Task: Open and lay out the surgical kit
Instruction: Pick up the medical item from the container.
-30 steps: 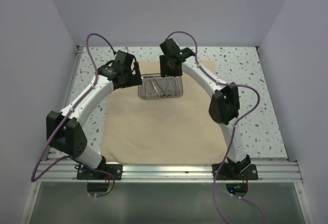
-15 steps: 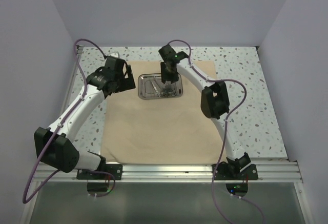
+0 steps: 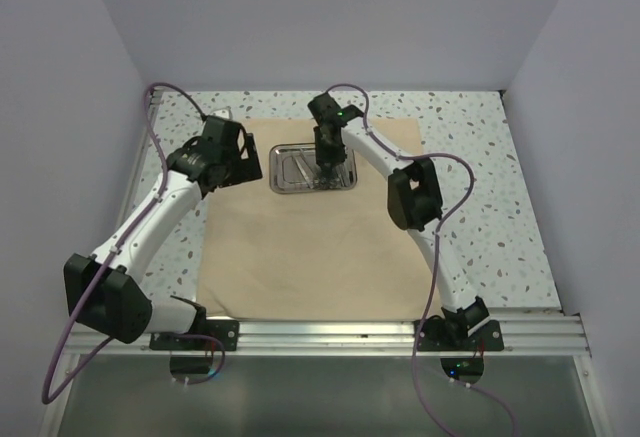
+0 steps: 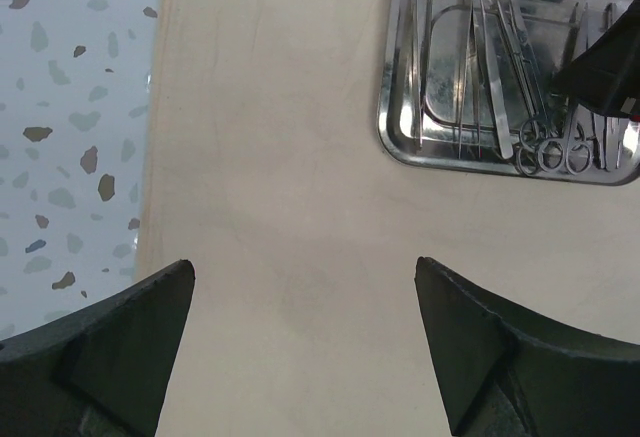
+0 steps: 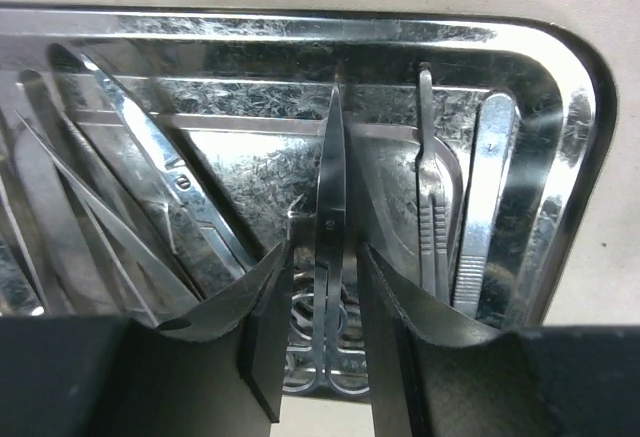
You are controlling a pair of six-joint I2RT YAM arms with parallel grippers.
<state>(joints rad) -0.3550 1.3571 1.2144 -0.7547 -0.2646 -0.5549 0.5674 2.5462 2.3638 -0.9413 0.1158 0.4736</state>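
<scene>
The tan cloth wrap [image 3: 310, 247] lies spread flat on the table. On its far part sits the steel tray [image 3: 273, 169], holding several thin silver instruments [image 4: 500, 67]. My right gripper [image 5: 325, 247] is down inside the tray [image 5: 570, 157]. Its fingers straddle a pair of ring-handled scissors [image 5: 330, 177], and a thin gap shows on each side. From above, the right gripper [image 3: 326, 165] hides the tray's middle. My left gripper [image 4: 303, 262] hangs wide open over bare cloth [image 4: 280, 157], left of the tray [image 4: 385, 127], with nothing between its fingers.
A scalpel handle [image 5: 430, 207] and tweezers [image 5: 480, 207] lie just right of the straddled scissors, and another pair of scissors [image 5: 170, 187] lies slanted on the left. The speckled tabletop [image 3: 480, 197] surrounds the cloth. Walls close in the table on three sides.
My right gripper has dropped into the tray and its jaws have narrowed around the scissors. The left arm has pulled back to the left, away from the tray.
</scene>
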